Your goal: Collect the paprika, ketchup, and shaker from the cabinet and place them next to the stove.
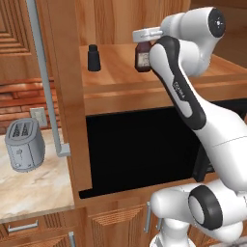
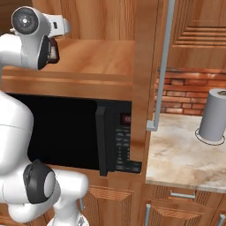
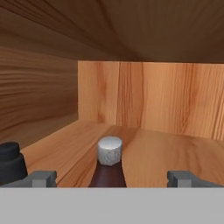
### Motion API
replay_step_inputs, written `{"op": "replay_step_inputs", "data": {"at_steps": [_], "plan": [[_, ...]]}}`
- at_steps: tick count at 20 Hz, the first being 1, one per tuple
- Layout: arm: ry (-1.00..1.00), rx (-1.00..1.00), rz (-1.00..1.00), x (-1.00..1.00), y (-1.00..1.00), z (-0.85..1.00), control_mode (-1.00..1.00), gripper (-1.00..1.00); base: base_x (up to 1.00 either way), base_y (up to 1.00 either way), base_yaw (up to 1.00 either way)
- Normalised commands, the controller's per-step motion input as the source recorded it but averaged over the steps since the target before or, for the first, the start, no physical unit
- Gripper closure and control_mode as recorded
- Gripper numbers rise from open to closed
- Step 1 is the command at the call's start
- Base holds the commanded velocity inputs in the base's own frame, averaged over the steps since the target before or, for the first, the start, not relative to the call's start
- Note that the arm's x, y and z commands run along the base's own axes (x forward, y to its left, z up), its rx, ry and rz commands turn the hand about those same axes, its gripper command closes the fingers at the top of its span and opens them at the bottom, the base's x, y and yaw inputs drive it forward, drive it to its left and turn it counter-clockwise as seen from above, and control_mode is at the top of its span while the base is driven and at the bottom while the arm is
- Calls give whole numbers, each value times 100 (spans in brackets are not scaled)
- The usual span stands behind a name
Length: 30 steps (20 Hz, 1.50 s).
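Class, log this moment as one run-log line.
phase: reaching for ketchup | pincer: open, still short of bottle | shaker: on cabinet shelf, untouched

shaker (image 1: 93,58) left of ketchup (image 1: 143,57) on cabinet (image 1: 116,72) shelf; toaster (image 1: 24,144) on counter (image 1: 34,185) left of cabinet.

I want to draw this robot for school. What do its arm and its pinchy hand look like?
The arm is glossy white with rounded, tube-shaped parts. Its joints are white, with black bands and round black caps, and small grey lettering runs along one black band. The gripper has two small, blocky dark grey fingertips. No loose cables are visible.
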Motion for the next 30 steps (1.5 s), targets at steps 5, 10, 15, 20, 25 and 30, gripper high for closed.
{"op": "replay_step_inputs", "data": {"at_steps": [5, 10, 15, 20, 25, 30], "plan": [[0, 0, 0, 11, 13, -2, -100, -100, 0, 0, 0], [0, 0, 0, 12, 11, -3, -100, -100, 0, 0, 0], [0, 0, 1, 14, -1, -1, -100, -100, 0, 0, 0], [0, 0, 2, 14, 0, -2, -100, -100, 0, 0, 0], [0, 0, 3, 9, 0, -6, -100, 100, 0, 0, 0], [0, 0, 1, 1, 0, -3, -100, 100, 0, 0, 0]]}}
